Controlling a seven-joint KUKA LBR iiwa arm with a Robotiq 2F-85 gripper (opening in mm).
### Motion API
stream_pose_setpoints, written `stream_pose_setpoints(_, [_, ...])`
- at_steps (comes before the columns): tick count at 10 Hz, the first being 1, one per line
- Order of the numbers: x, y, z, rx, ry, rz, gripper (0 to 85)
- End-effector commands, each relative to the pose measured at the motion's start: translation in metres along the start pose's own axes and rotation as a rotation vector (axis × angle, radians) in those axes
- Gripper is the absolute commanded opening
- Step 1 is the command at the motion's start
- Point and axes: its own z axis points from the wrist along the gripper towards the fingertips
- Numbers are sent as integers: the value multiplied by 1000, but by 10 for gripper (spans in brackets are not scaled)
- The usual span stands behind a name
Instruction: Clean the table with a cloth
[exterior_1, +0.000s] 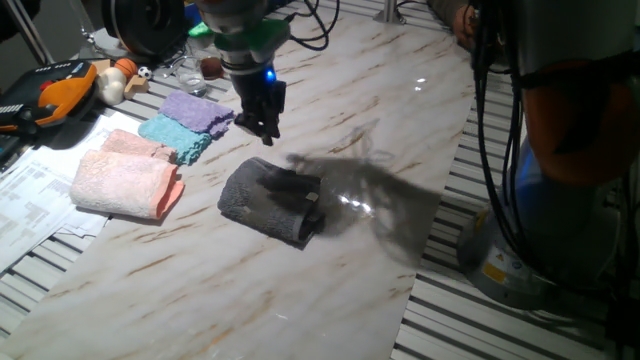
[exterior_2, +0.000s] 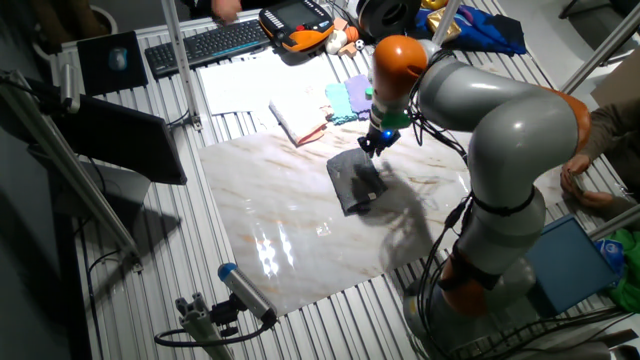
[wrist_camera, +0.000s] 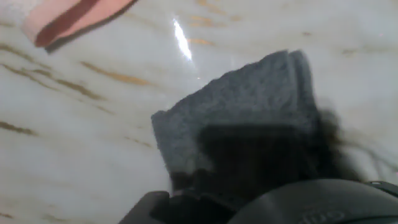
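The cloth (exterior_1: 268, 200) (exterior_2: 355, 181) (wrist_camera: 249, 118), dark grey and folded, lies flat on the white marble-look table (exterior_1: 300, 290) (exterior_2: 290, 230) (wrist_camera: 74, 124), about mid-table, with a small light tag at its right edge in one fixed view. The gripper (exterior_1: 260, 122) (exterior_2: 374, 143) hangs well above the cloth's far edge, apart from it and holding nothing; its dark fingers look close together, but how far they stand open I cannot tell. In the hand view the cloth fills the middle, partly in shadow. To the cloth's left lies a pink folded towel (exterior_1: 125, 180) (wrist_camera: 68, 18); beyond that, a teal cloth (exterior_1: 178, 135) and a purple cloth (exterior_1: 198, 110), touching each other.
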Motion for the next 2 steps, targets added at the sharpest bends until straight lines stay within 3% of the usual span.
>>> stream_pose_setpoints(1, [3,1,0,3,0,-22,0])
stream_pose_setpoints(2, [5,1,0,6,-6,-28,0])
